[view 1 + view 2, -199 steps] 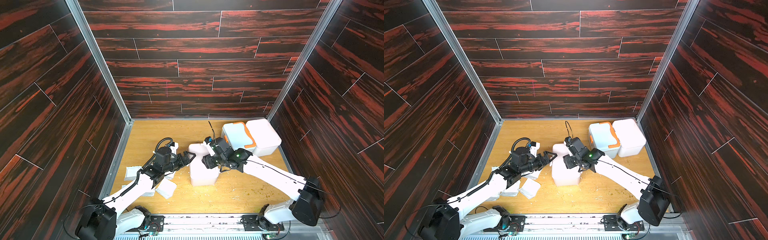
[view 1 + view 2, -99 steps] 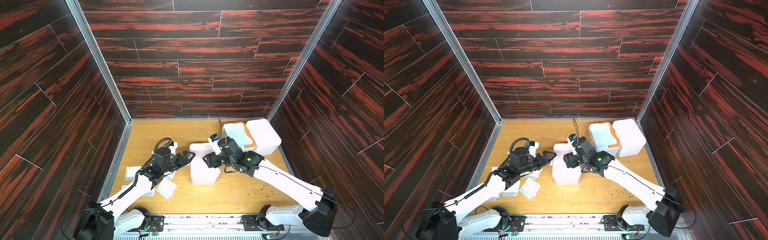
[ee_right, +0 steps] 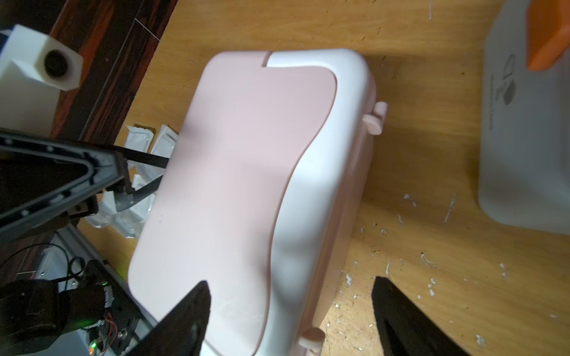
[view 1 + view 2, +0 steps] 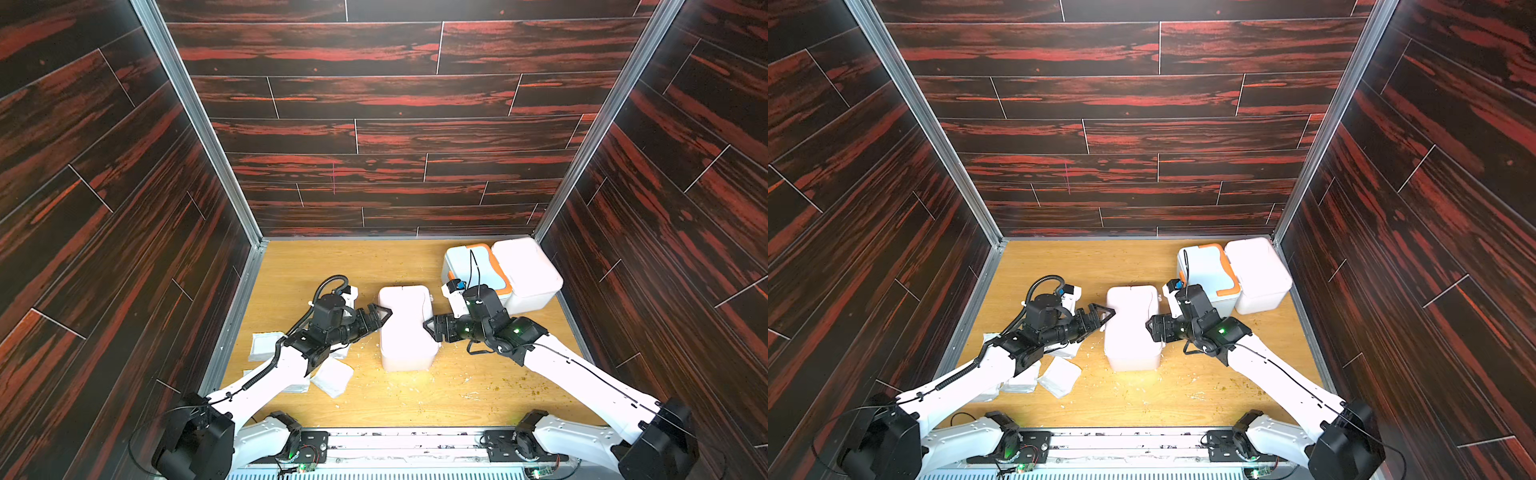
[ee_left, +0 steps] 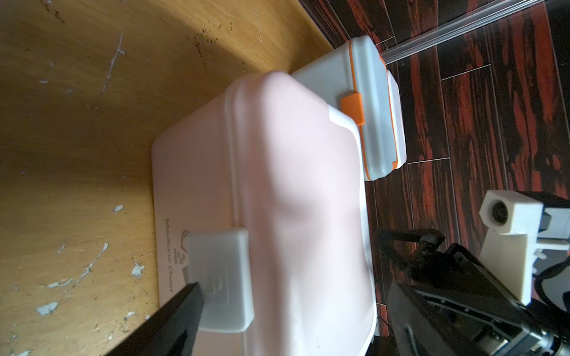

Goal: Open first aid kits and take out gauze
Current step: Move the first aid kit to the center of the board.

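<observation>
The pink kit (image 4: 406,328) stands in the middle of the wooden tabletop (image 4: 353,266). It is a smooth, matte plastic box with rounded corners and its lid is down. The right wrist view shows its top (image 3: 231,185) as pale pink with a curved white band along one side. In the left wrist view its front (image 5: 277,185) carries a square white clasp (image 5: 220,277) and the print "Medicine Chest".

At the far right corner the blue kit (image 4: 465,266), pale with an orange handle, sits against the plain white kit (image 4: 528,270). Both are shut. The gauze (image 4: 332,378) lies loose near the left wall: flat, soft white square packets, partly under the left arm.

The left arm stretches low from its base, with the wrist rolled sideways. The left fingers (image 4: 381,311) point at the pink kit's left side, spread wide and holding nothing. One finger (image 5: 172,320) ends right at the clasp, but I cannot tell whether it touches.

The right arm reaches in from the opposite side, bent at the elbow. The right fingers (image 4: 431,328) face the kit's right side and are also wide apart and empty. One finger (image 3: 185,323) hangs over the lid and the other (image 3: 401,317) over bare tabletop beside the box.
</observation>
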`<state>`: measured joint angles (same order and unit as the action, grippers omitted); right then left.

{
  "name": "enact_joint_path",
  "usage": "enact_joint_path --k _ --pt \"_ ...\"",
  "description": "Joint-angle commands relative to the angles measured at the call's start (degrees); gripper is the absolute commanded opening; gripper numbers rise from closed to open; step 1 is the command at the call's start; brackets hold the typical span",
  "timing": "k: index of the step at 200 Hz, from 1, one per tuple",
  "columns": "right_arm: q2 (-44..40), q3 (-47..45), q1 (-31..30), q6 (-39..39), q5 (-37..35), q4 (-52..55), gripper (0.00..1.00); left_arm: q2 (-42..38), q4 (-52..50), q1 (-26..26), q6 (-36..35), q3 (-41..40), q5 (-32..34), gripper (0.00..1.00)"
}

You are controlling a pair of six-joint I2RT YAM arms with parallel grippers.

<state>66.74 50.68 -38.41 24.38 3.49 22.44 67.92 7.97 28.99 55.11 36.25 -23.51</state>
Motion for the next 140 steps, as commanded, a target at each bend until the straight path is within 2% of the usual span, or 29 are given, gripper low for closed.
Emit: enact_joint_path --k 1,40,90,103,140 --pt "2.08 0.19 0.44 1.07 6.73 -4.67 0.82 1.40 2.69 0.78 0.68 2.19 -0.92 0.98" --pt "6.92 2.12 0.81 0.84 9.45 -7.34 0.73 3.78 5.38 1.94 1.57 2.77 -1.17 0.98" --pt "12.40 5.68 2.06 -0.16 10.46 -8.46 0.71 4.39 5.22 1.94 0.80 3.39 0.33 0.98" --pt "13.05 6.42 2.84 -0.21 10.00 -7.93 0.74 3.93 4.13 1.65 0.07 3.30 2.24 0.98" --pt "9.07 6.67 3.70 -0.73 5.30 -4.90 0.92 0.57 1.28 0.55 -1.12 1.90 6.40 0.98"
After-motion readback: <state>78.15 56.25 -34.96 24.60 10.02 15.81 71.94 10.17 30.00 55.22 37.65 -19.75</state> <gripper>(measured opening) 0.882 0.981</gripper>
